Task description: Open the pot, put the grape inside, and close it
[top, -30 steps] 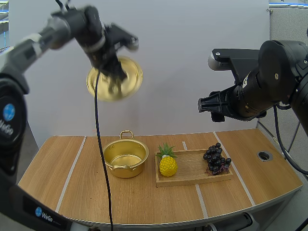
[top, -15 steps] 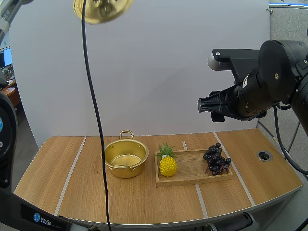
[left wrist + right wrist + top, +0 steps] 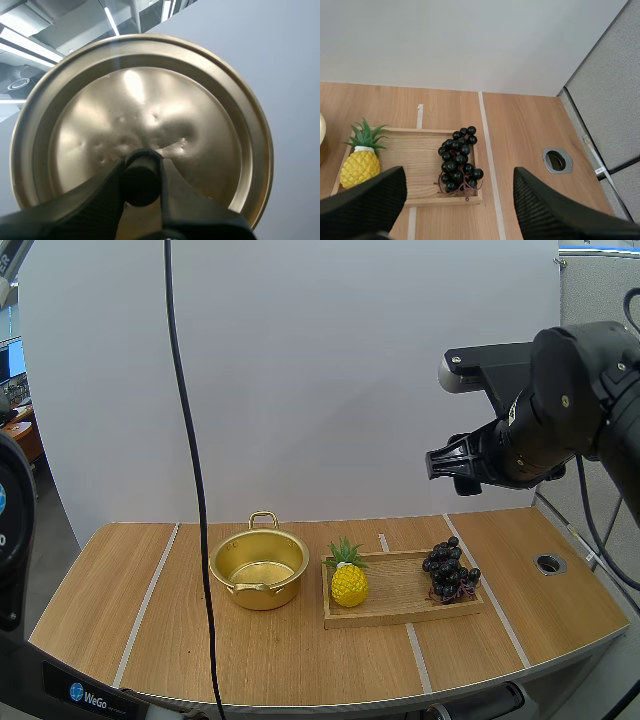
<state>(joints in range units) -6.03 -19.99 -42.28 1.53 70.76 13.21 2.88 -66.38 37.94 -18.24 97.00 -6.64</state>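
Note:
A gold pot [image 3: 260,568] stands open on the table, left of a wooden tray [image 3: 400,605]. Dark grapes [image 3: 448,569] lie at the tray's right end, also seen as grapes [image 3: 459,160] under my right gripper [image 3: 457,202], which is open with its fingers [image 3: 365,200] wide apart high above the tray. In the high view the right gripper [image 3: 462,464] hangs well above the table. My left gripper [image 3: 141,177] is shut on the black knob [image 3: 141,176] of the gold lid [image 3: 150,100], held up in the air.
A toy pineapple [image 3: 349,578] stands at the tray's left end, pineapple [image 3: 362,162] beside the grapes. A round metal grommet [image 3: 550,563] is set in the table at the right. Bare wood lies left of the pot and in front.
The left arm has lifted the lid up and out of the high view. The right arm has shifted slightly right and up.

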